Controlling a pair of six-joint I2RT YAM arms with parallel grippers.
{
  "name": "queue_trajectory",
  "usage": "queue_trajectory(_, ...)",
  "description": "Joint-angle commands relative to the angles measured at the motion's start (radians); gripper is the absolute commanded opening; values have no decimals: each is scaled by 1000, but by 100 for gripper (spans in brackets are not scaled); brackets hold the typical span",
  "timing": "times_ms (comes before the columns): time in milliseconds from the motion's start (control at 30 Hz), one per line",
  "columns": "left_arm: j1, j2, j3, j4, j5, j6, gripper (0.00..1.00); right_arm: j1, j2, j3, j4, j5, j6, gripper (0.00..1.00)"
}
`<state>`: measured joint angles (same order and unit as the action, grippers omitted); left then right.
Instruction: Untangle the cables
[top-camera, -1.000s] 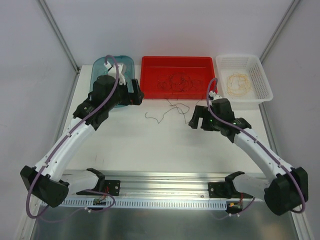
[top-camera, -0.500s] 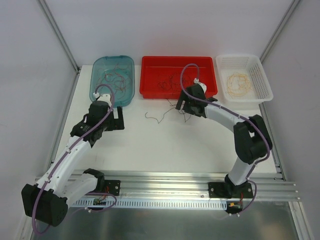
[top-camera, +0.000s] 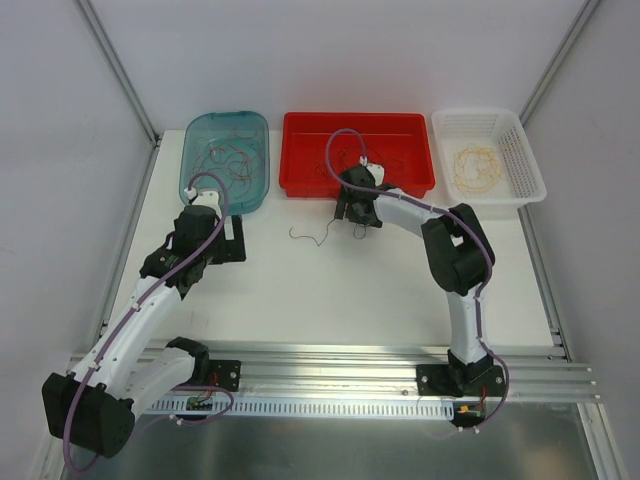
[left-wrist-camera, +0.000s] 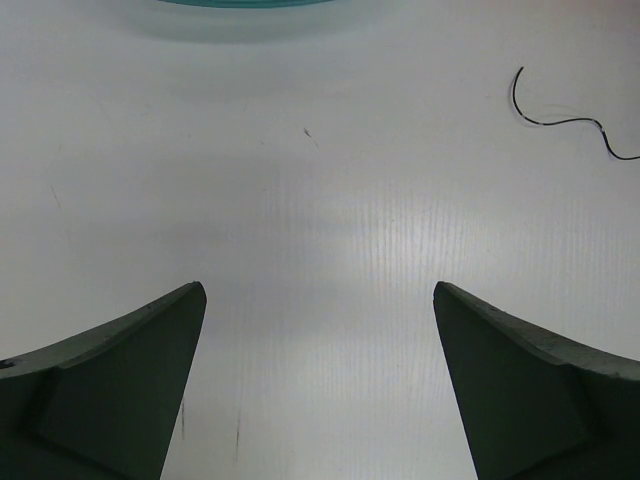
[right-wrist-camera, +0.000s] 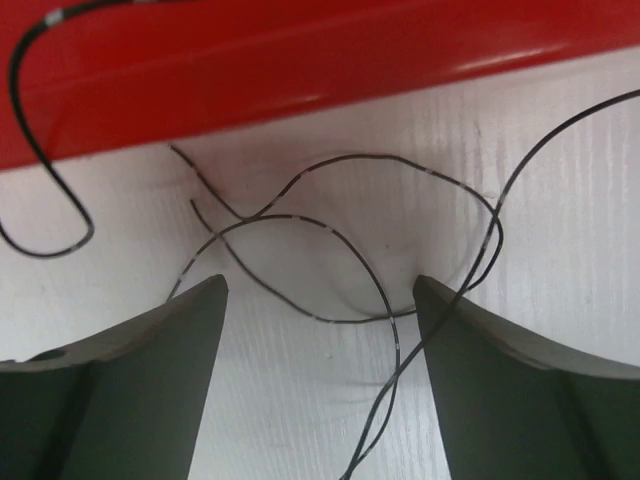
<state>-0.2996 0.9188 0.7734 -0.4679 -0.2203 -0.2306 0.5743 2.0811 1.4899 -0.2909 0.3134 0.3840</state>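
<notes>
Hair-thin dark cables (right-wrist-camera: 290, 221), likely light, springy and slippery, loop just beside the red tray (right-wrist-camera: 300, 70); the right gripper (right-wrist-camera: 318, 290) straddles them, jaws apart, best pinching where strands cross.

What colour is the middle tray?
The tray is red, clearest from the top view.

Three bins (top-camera: 310, 187), two arms (top-camera: 150, 300), several cables (right-wrist-camera: 370, 156)

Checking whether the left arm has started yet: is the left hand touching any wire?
Apart. The left wrist view shows the left hand open over bare table, the nearest wire lying off to the upper right.
</notes>
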Motion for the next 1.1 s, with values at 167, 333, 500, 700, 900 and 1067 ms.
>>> queue_trajectory(167, 4, -14, -8, 26, -10, 14, 99, 2, 56, 69, -88, 134, 6, 43)
queue_trajectory(333, 4, -14, -8, 25, -13, 14, 99, 2, -4, 7, -68, 148, -36, 1)
queue_trajectory(500, 4, -11, -10, 26, -13, 17, 99, 12, -174, -74, -63, 132, -115, 1)
queue_trajectory(700, 4, -1, -6, 25, -4, 17, 99, 10, -361, 76, -171, 84, -270, 1)
queue_trajectory(900, 5, 2, -8, 25, -16, 19, 99, -31, -371, 317, -191, -8, -320, 1)
queue_trajectory(1067, 7, 6, -11, 26, -21, 20, 99, -80, -336, 506, -100, -135, -312, 1)
